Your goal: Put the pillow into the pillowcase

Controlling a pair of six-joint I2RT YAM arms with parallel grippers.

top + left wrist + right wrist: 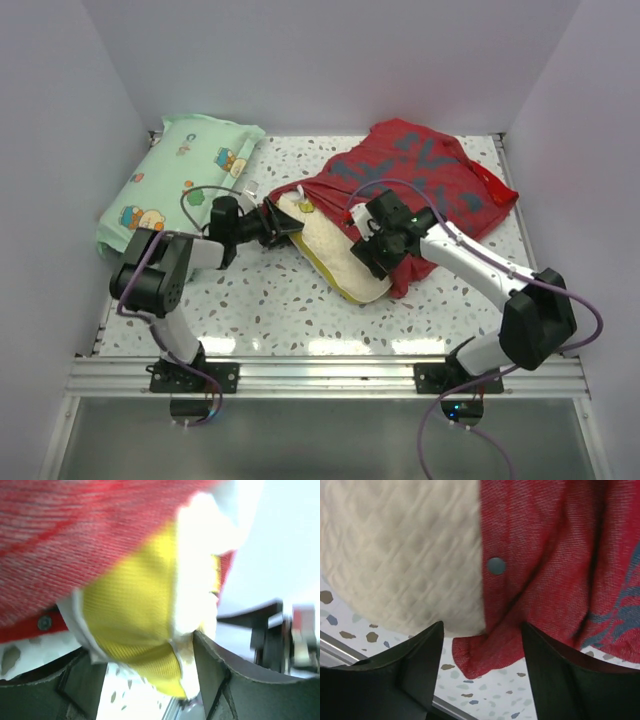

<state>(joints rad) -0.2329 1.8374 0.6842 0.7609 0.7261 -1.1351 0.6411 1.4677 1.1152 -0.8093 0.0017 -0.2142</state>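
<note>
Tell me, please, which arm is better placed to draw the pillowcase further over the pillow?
Right, likely: the right claw sits open at the pillowcase hem beside the pillow; the left claw is at the pillow's corner.

The left arm (160, 270) and the right arm (470, 265) are built alike: smooth silver-white tube links run between chunky matte-black joint housings, and each arm stands on a flat black base plate (225, 377). A thin purple cable (599, 320) loops loosely along each arm from base to wrist. The left gripper (145, 680) and the right gripper (482, 650) end in broad dark charcoal jaws with angular, tapering faces and a fine seam along the edge.
</note>
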